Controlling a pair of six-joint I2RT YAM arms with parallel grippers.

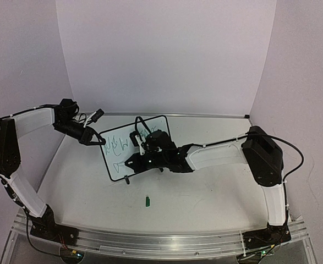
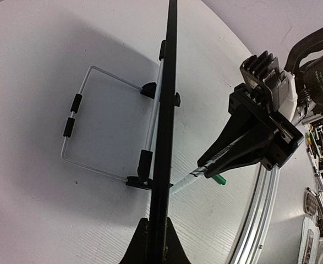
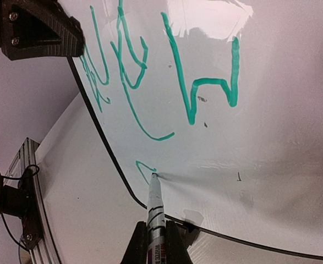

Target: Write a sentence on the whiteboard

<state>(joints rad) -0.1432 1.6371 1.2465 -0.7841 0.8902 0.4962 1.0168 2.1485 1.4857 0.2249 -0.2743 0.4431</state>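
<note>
Left claw: I am clamping it shut on the left edge of the whiteboard, fingers either side of the thin black frame, propping the board up.
Whiteboard: it is standing near-upright at mid-table, leaning back on a wire stand behind it, its long axis running left to right and its glossy face turning toward my right arm.
Sentence: green scrawl is filling the upper line; a second line is only starting, a short hooked stroke low at the board's left end.
Marker: its tip is touching the board at that hooked stroke, barrel pointing away from my wrist into the face.
Right claw: I am gripping the marker, jaws closed on its barrel, just near of the board.
Deciding relation: bare board is lying to the right of the tip, so I am judging that the next strokes run rightward along the long axis; my right arm is the nearer one.
Cap: green, lying loose on the table, near of the board.
</note>
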